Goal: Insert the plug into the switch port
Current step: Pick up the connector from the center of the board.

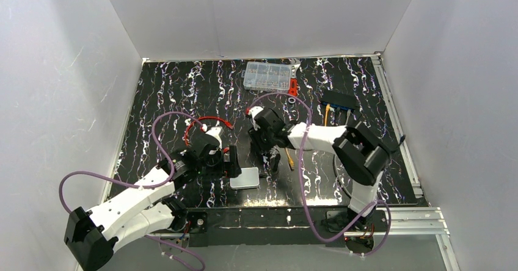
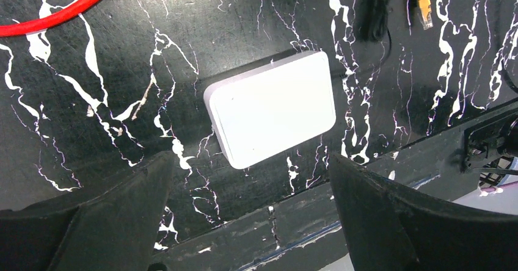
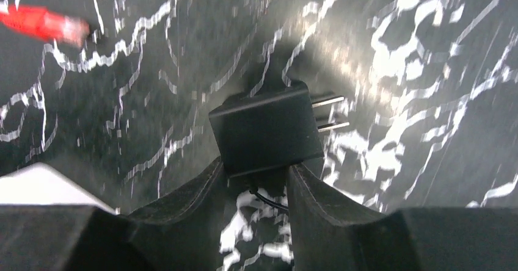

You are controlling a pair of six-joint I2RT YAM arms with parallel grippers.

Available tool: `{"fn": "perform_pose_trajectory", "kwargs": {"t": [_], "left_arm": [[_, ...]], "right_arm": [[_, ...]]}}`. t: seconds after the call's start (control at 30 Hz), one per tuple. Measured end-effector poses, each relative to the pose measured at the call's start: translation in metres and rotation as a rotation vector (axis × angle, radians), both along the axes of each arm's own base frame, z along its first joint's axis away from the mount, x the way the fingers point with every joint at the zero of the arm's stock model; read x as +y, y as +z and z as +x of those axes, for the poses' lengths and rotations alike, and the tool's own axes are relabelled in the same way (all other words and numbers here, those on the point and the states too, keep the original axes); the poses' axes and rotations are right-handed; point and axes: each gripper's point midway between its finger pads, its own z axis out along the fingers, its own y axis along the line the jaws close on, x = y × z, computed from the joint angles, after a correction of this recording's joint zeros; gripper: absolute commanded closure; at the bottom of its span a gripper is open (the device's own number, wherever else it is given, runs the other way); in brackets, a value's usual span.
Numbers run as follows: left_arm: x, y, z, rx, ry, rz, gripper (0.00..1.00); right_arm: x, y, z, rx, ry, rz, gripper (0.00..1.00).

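Tabletop: black slab veined in white [image 1: 177, 94], boxed in by white walls.
Plug: the plug [image 2: 423, 8] lies loose toward the middle of the near edge, just beside the right gripper and touched by nothing.
Switch port: the switch port sits in the blue-edged face of the black switch [image 1: 339, 100] near the far right corner. Single sockets are too small to tell apart.
Right gripper: the right gripper [image 3: 255, 166] is clamped on a black power adapter [image 3: 266, 130] with two prongs showing, not on the plug.
Left gripper: the left gripper [image 2: 250, 156] is spread wide and empty above a white box [image 2: 272, 109] by the near edge.
Handling: likely featherlight, rigid and slick, with a breakable latch tab. The thin orange cable [image 1: 289, 155] probably tugs and twists it.
Hold: pinch the shell's flat sides behind the nose, never the cable.
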Motion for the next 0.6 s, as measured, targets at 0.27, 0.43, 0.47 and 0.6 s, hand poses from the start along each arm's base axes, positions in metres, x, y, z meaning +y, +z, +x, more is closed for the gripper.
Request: {"fn": "perform_pose_trajectory", "kwargs": {"t": [0.27, 0.43, 0.47, 0.6], "left_arm": [[-0.001, 0.006, -0.001, -0.010, 0.008, -0.025, 0.02], [-0.001, 0.006, -0.002, -0.007, 0.014, -0.030, 0.02], [-0.001, 0.007, -0.002, -0.006, 0.016, -0.032, 0.02], [-0.001, 0.007, -0.002, -0.004, 0.019, -0.036, 0.02]], "right_arm": [[0.036, 0.003, 0.055, -0.027, 0.052, 0.040, 0.53], [0.053, 0.005, 0.080, -0.045, 0.091, 0.059, 0.53], [0.056, 0.005, 0.084, -0.047, 0.096, 0.063, 0.53], [0.058, 0.008, 0.095, -0.048, 0.105, 0.070, 0.47]]}}
